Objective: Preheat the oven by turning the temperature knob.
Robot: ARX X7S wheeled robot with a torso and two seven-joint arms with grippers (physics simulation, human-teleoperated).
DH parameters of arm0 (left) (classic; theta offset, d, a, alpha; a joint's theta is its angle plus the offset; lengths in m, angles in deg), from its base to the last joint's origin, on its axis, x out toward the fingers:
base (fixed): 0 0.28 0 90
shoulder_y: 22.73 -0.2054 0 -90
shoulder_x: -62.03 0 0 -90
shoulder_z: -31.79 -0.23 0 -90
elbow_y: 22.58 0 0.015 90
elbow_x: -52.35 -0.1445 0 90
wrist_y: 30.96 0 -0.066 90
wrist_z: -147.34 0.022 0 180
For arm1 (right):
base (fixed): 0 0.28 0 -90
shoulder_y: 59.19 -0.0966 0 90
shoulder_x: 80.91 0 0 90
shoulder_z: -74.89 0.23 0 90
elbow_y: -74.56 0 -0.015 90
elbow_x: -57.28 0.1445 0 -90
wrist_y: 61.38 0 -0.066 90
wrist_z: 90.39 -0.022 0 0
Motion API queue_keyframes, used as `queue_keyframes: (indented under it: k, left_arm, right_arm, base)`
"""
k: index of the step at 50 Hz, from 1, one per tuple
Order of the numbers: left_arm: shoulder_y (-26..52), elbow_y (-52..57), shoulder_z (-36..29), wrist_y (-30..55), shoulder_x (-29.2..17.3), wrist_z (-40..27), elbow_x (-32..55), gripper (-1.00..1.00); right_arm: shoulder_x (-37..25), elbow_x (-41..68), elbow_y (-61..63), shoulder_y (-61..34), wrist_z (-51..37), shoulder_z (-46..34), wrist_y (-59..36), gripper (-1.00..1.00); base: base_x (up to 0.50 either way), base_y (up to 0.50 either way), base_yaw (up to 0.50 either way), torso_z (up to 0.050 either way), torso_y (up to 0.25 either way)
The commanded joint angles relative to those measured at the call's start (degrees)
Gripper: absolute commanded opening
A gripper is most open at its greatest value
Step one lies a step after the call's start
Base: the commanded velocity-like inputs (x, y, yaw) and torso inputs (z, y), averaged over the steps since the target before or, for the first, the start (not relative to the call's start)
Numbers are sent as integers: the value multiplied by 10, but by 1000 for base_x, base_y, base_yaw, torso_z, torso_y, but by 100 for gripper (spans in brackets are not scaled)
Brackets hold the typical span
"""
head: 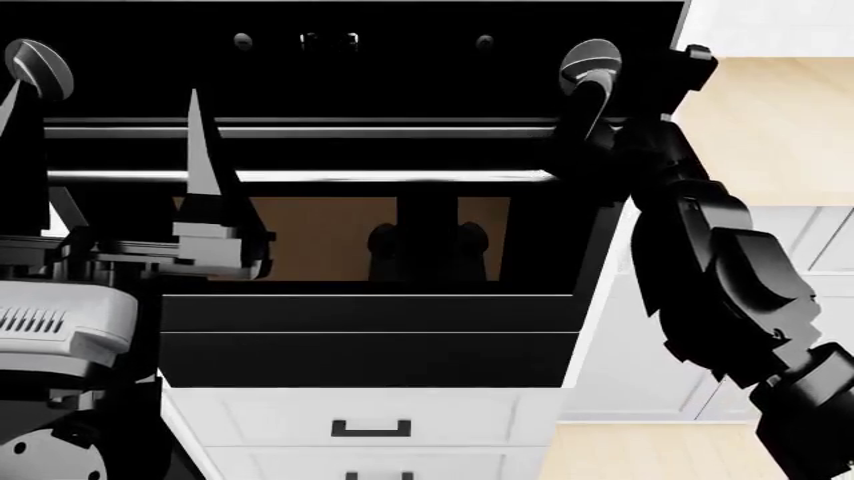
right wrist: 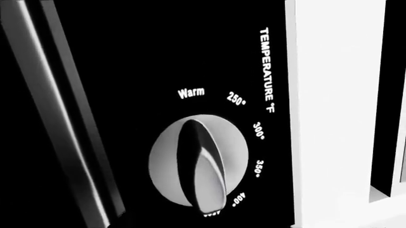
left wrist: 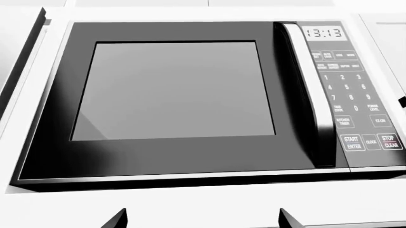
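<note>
Approach step: right gripper point(head: 582, 88) at temperature knob point(head: 591, 62), oven point(head: 400, 310) panel's right corner; grip state unclear. Next: clamp, twist.

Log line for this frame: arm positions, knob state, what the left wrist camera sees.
right gripper: at temperature knob, grip unclear | knob bar: near Warm | left gripper: open, before oven | left wrist: microwave
</note>
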Motion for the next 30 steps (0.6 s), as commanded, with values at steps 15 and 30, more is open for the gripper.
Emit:
queue_keyframes:
  k: [15,30]
  left_arm:
    - [2,-2,0,-2,-3,-3,3,100]
    - [1,1,-1,-1,-6,-5,4,100]
  right_arm:
    - [4,-3,-11,-18,5,-1,4,100]
    - [8,-7,-7,-26,10,-5,6,100]
  base:
    - [0,0,0,0,0]
    - [0,0,0,0,0]
